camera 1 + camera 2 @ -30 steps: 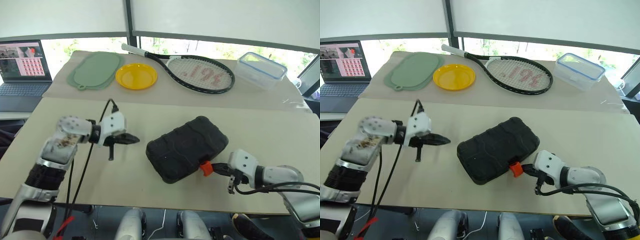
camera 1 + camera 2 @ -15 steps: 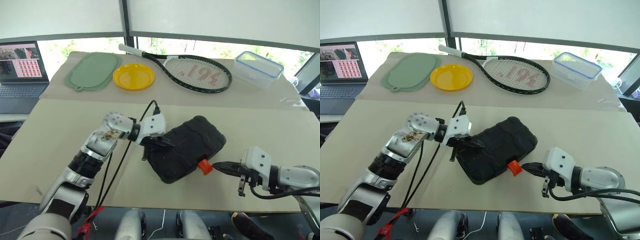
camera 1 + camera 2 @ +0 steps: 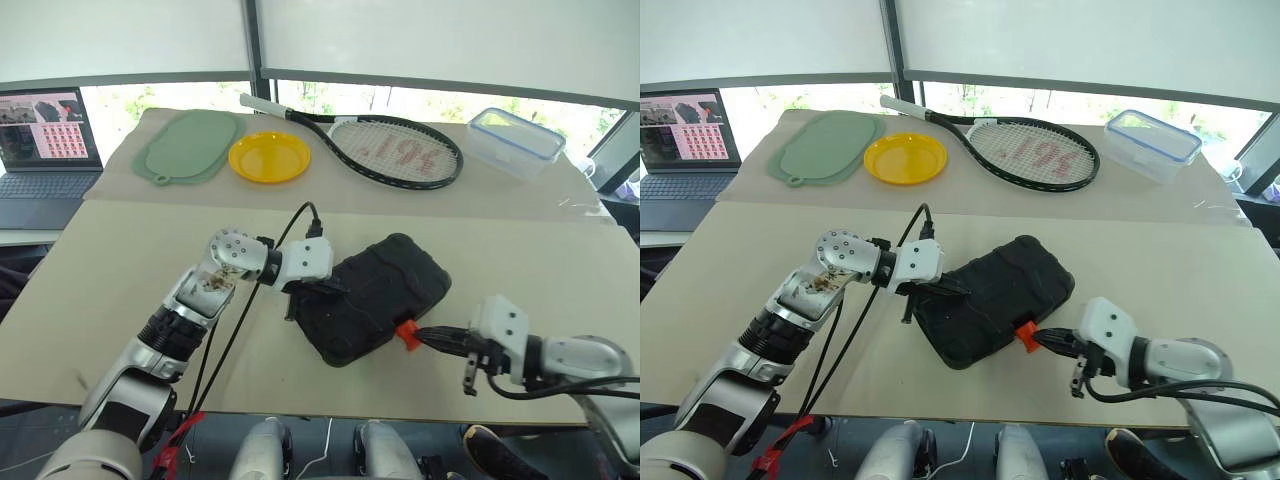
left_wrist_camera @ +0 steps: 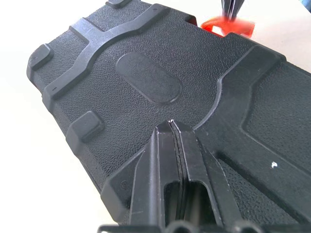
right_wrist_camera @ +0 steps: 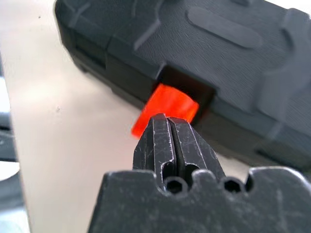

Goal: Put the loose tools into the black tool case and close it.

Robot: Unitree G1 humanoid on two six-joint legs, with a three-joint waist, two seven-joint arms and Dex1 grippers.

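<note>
The big tan counter (image 3: 120, 270) held everything. At its far side lay a tennis racket (image 3: 400, 150), a green mat (image 3: 188, 143), a yellow plate (image 3: 270, 156) and a clear box with a blue rim (image 3: 518, 141). A laptop (image 3: 42, 140) sat off to the far left.

The black tool case (image 3: 375, 295) lay shut in the middle of the near part of the counter, turned at a slant. Its bumpy lid faced up. Its small orange latch (image 3: 405, 335) stuck out from the near edge.

The left end effector (image 3: 325, 288) was over the left end of the case. Its two black fingers (image 4: 189, 160) were pressed tight together with nothing between them, and their tips sat on the lid or just above it.

The right end effector (image 3: 432, 338) was at the near right of the case. Its fingers (image 5: 167, 143) were shut tight too and held nothing. Their tips pointed at the orange latch, touching it or just beside it.
</note>
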